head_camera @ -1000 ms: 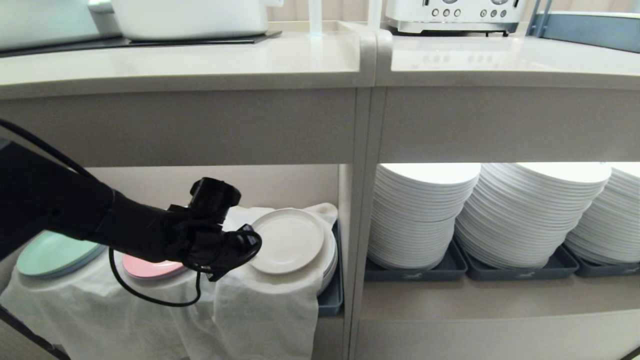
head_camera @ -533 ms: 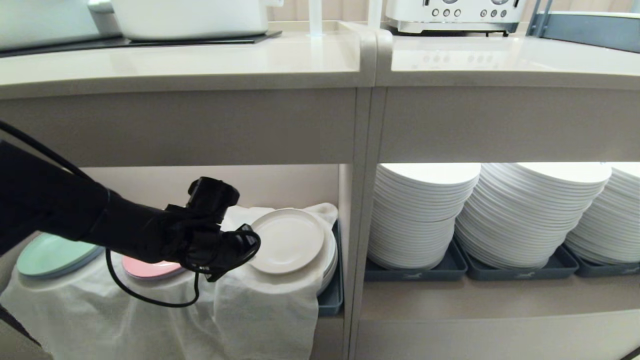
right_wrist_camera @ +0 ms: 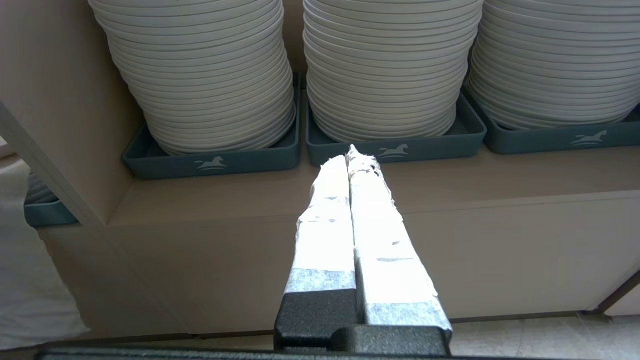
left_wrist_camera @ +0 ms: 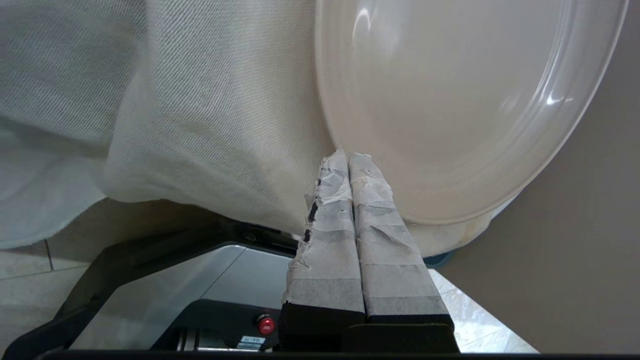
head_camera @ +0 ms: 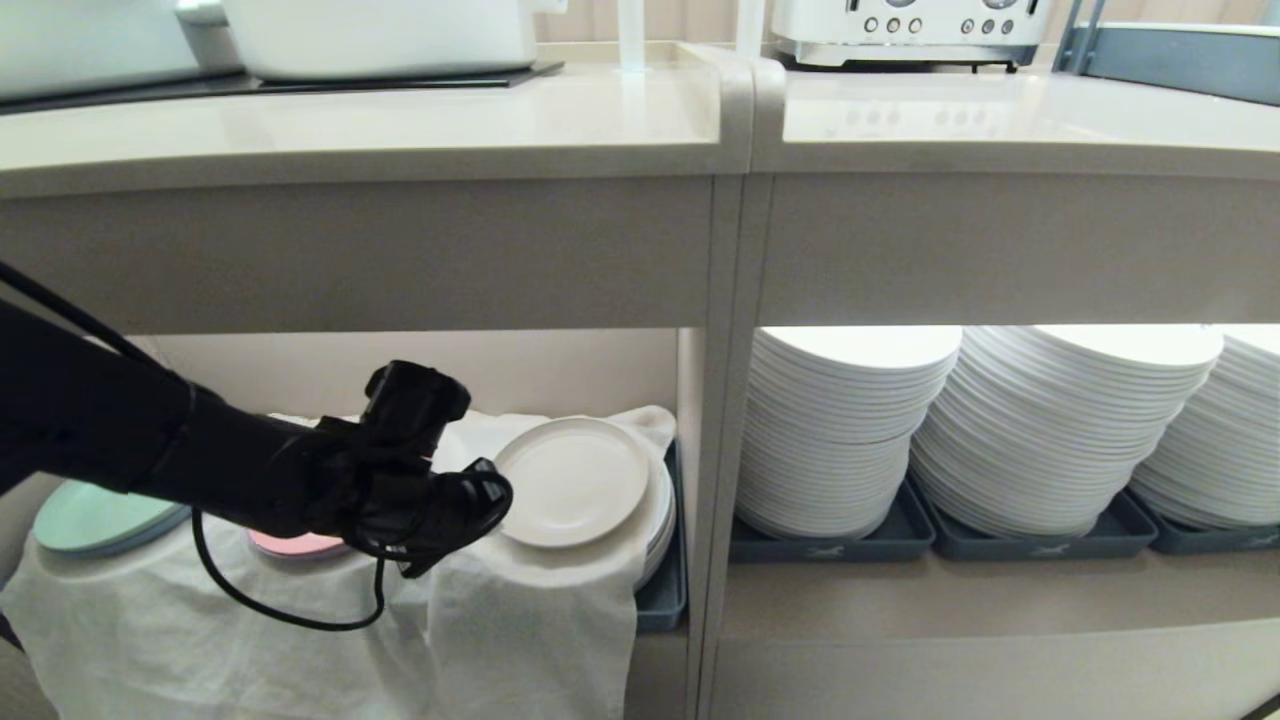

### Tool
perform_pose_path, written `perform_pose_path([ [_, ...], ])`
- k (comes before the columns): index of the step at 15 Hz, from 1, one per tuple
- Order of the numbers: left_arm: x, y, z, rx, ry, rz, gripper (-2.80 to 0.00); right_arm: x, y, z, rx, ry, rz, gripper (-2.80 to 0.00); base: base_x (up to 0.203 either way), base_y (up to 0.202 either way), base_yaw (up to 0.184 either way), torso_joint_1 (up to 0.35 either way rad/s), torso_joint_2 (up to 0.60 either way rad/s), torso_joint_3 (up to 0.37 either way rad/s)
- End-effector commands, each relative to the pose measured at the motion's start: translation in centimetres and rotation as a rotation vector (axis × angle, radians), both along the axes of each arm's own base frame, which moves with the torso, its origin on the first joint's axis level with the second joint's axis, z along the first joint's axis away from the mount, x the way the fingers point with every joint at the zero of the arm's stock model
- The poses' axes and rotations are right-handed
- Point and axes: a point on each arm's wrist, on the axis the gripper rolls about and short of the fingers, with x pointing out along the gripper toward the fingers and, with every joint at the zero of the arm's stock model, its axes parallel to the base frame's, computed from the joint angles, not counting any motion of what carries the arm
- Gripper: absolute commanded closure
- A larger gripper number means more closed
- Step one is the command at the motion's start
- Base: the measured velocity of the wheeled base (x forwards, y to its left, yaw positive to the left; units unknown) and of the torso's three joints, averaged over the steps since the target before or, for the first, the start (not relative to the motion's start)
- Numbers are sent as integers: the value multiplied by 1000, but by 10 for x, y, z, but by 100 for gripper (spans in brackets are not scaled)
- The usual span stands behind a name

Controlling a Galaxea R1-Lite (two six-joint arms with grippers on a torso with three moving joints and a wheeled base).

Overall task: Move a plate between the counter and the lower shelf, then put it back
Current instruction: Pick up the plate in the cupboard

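A beige lower shelf [head_camera: 560, 375] holds a draped white cloth [head_camera: 520, 620], with a cream plate [head_camera: 572, 482] resting on top of it.

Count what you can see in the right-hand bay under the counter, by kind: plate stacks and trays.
White plate stacks: 3
Dark-grey trays: 3
Total: 6
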Motion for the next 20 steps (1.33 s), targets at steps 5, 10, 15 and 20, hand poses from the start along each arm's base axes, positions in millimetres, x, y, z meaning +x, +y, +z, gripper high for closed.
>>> perform_pose_path([
  [5, -11, 3, 11, -13, -22, 3, 0, 0, 0, 0, 0, -1, 0, 0, 0, 0, 0, 0, 0, 0],
  [10, -24, 8, 11, -8, -10, 4, 0, 0, 0, 0, 0, -1, 0, 0, 0, 0, 0, 0, 0, 0],
  [15, -45, 15, 11, -1, 7, 2, 0, 0, 0, 0, 0, -1, 0, 0, 0, 0, 0, 0, 0, 0],
  [20, -77, 25, 14, 7, 12, -4, 0, 0, 0, 0, 0, -1, 0, 0, 0, 0, 0, 0, 0, 0],
])
